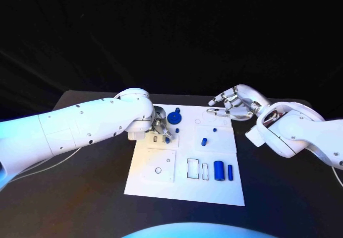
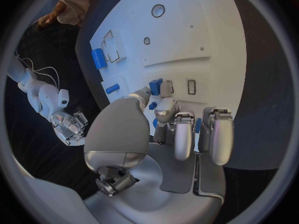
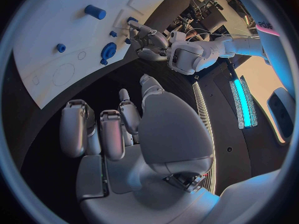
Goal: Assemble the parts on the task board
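The white task board lies in the middle of the table. My left hand reaches down onto its far left part, next to a round blue part. In the left wrist view its thumb and a finger appear to pinch a small blue block, beside a slot. My right hand hovers over the board's far right corner, fingers apart and loosely bent, holding nothing. A small blue peg and a short blue piece sit mid-board.
Two blue cylinders, a thick one and a thin one, lie near the board's front right beside rectangular slots. A ring outline marks the front left. A pale cable runs over the black table at the left.
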Tool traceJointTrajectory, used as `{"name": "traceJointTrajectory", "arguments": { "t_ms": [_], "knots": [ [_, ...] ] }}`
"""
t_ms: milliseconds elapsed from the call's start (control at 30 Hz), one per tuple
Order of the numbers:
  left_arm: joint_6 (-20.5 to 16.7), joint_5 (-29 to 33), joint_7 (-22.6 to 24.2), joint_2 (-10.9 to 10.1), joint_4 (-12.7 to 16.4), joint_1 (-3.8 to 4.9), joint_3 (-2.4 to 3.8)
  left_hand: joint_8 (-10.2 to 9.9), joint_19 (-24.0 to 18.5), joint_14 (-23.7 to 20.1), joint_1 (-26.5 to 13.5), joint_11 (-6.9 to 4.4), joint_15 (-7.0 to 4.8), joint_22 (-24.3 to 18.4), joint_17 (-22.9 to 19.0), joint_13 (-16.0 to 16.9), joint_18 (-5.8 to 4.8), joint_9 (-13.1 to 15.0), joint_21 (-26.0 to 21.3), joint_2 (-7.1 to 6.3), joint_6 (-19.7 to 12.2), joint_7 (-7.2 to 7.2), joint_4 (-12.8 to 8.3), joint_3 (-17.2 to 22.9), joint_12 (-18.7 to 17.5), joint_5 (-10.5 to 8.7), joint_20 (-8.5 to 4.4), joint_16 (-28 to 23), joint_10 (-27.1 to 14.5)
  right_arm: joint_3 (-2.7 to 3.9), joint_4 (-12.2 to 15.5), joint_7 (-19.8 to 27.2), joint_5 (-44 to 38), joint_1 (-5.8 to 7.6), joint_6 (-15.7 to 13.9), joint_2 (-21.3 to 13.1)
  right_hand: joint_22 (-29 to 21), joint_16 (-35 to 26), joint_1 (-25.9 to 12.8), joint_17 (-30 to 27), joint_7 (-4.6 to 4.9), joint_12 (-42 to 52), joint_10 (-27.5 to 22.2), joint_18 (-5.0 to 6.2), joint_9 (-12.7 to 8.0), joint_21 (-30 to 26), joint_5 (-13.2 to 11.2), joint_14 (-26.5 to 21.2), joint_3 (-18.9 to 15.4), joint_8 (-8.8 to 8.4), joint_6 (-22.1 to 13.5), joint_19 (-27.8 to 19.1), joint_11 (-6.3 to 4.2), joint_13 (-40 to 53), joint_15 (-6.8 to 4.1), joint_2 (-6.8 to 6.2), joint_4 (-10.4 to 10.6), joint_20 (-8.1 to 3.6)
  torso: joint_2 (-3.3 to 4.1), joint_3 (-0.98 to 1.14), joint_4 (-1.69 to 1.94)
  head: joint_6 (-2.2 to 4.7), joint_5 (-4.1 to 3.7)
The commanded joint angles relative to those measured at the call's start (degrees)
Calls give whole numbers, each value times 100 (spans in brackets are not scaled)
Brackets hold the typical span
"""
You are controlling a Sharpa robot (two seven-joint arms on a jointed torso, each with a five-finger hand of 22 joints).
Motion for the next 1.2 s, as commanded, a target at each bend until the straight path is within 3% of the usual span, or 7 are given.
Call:
{"name": "traceJointTrajectory", "arguments": {
  "t_ms": [33, 167, 300, 433, 900, 1133, 1200],
  "knots": [
    [14, 132, -251, 8, 5, -3, 2, 34, 584, 602, 274, -53, -71, 1510, 1506, 4, -86, 67, 36, 88, -72, -17, -119, 285, 3, 6, -49, 14, -12, 0, -4, 6, -61, -8, 82, 7, 530, -23, -10, 580, -7, -36, -8, 103, 8, -20, 34, 357, -26, 39, -8, -25, -23, -5, -55, 61, 2, -32, -2, 2, 0, -6, 8],
    [-71, 284, -240, -12, 10, -3, 2, 52, 584, 602, 588, -54, -83, 1510, 1506, -28, -86, 225, 36, 103, -163, -6, -376, 942, -67, 16, -65, 14, -31, 0, -12, 4, -61, -11, 84, 8, 530, -23, -10, 580, -7, -36, -8, 103, 8, -20, 34, 357, -26, 39, -8, -25, -23, -5, -55, 61, 2, -32, -3, 3, -1, -7, 9],
    [-174, 444, -235, -52, 28, -3, 3, 95, 584, 602, 690, -46, -66, 1510, 1506, -55, -86, 391, 36, 5, -230, 5, -654, 1569, -121, 52, -64, 14, -23, -1, -19, 4, -61, -16, 83, 7, 522, -28, -8, 573, -7, -35, -7, 106, 7, -33, 40, 355, -25, 42, -9, -32, -23, -5, -55, 70, 3, -33, -2, 2, 1, -3, 10],
    [-308, 584, -228, -131, 76, -3, 7, 162, 584, 602, 517, -12, -35, 1510, 1506, -73, -86, 593, 36, -185, -279, 33, -899, 2134, -159, 251, -48, 14, 0, -1, -28, 5, -61, -20, 81, 4, 522, -28, -8, 573, -7, -35, -7, 106, 7, -33, 40, 355, -25, 42, -9, -32, -23, -5, -55, 70, 3, -33, -8, 3, 4, 1, 7],
    [-943, 678, -149, -419, 342, -31, 28, 235, 584, 602, 338, -28, -41, 1510, 1506, -40, -86, 786, 36, -288, -275, 30, -1109, 2449, -132, 512, -47, 14, 55, -1, -41, 10, -61, -29, 79, -4, 518, -32, -10, 567, -6, -37, -9, 107, 7, -41, 44, 354, -27, 44, -10, -35, -23, -8, -56, 74, 4, -33, -1, -2, 6, 31, 6],
    [-1216, 346, -82, -533, 505, -111, 30, 263, 584, 602, 277, -35, -48, 1510, 1506, -14, -86, 855, 36, -327, -266, 23, -1173, 2524, -105, 652, -53, 14, 84, -1, -34, 14, -61, -34, 78, -19, 514, -35, -14, 563, -6, -40, -11, 108, 7, -46, 45, 353, -29, 45, -11, -38, -23, -11, -56, 76, 7, -33, 0, 0, 7, 22, 9],
    [-1322, 170, -80, -557, 558, -171, 30, 266, 584, 602, 273, -36, -49, 1510, 1506, -9, -86, 862, 36, -330, -265, 23, -1179, 2531, -101, 663, -53, 14, 89, -1, -30, 14, -61, -34, 78, -27, 514, -35, -14, 563, -6, -40, -11, 108, 7, -46, 45, 353, -29, 45, -11, -38, -23, -11, -56, 76, 7, -33, 3, -1, 15, 17, 10]
  ]
}}
